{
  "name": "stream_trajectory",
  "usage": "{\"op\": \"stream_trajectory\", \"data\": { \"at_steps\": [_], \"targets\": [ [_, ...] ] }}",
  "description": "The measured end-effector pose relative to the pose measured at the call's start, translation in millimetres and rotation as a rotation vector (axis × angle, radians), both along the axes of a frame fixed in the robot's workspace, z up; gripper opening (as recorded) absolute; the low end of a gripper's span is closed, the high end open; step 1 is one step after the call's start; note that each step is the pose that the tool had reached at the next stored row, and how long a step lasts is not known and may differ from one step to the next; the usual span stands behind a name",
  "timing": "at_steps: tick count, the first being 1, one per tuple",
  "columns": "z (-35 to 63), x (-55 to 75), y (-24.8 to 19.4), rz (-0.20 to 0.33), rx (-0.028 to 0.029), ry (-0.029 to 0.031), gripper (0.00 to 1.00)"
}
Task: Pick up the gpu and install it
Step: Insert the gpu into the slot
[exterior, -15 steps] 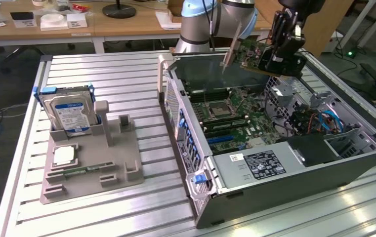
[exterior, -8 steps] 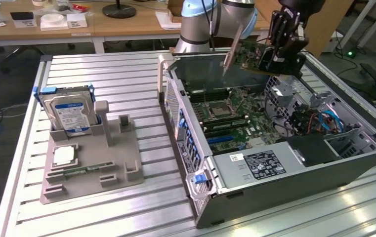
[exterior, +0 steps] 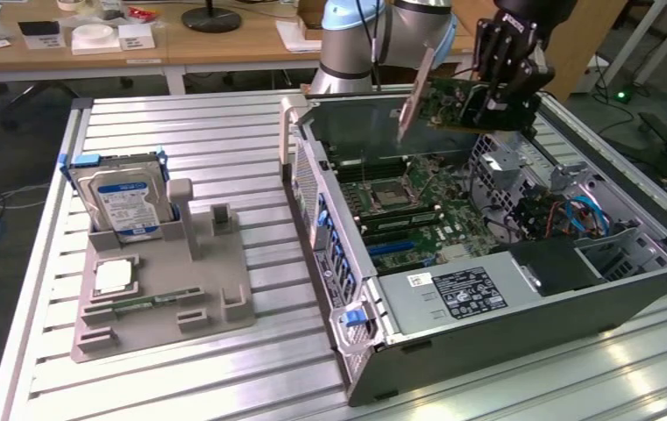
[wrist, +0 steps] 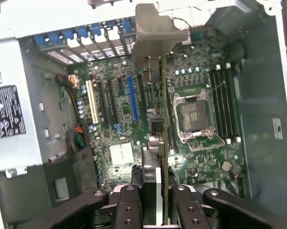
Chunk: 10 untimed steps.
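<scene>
Above the open case (exterior: 491, 320), pincer (exterior: 494, 98) pinching the gpu (exterior: 450, 105), edge-down over the motherboard (exterior: 415, 219). Carry step, not yet seated. Seating calls for lining card edge with the blue slot (wrist: 133, 98).

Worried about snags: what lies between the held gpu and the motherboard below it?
Nothing: exterior view shows bare air between the gpu and the motherboard.

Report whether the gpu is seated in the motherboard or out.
Out: the gripper holds the gpu above the motherboard, clear of its slots.
</scene>
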State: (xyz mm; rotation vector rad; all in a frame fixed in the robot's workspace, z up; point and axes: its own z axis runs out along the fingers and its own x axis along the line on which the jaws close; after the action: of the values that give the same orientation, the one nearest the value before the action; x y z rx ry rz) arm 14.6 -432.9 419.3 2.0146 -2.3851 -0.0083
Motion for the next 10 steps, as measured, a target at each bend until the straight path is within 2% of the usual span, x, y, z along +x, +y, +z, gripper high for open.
{"op": "stream_trajectory", "data": {
  "at_steps": [5, 7, 10],
  "targets": [
    [-1.1, -0.1, 0.0, 0.084, -0.0001, -0.0029, 0.28],
    [-1.9, -0.1, 0.0, 0.103, -0.0006, -0.0107, 0.28],
    [-2.9, -0.1, -0.1, 0.112, -0.0014, -0.0311, 0.28]
  ]
}}
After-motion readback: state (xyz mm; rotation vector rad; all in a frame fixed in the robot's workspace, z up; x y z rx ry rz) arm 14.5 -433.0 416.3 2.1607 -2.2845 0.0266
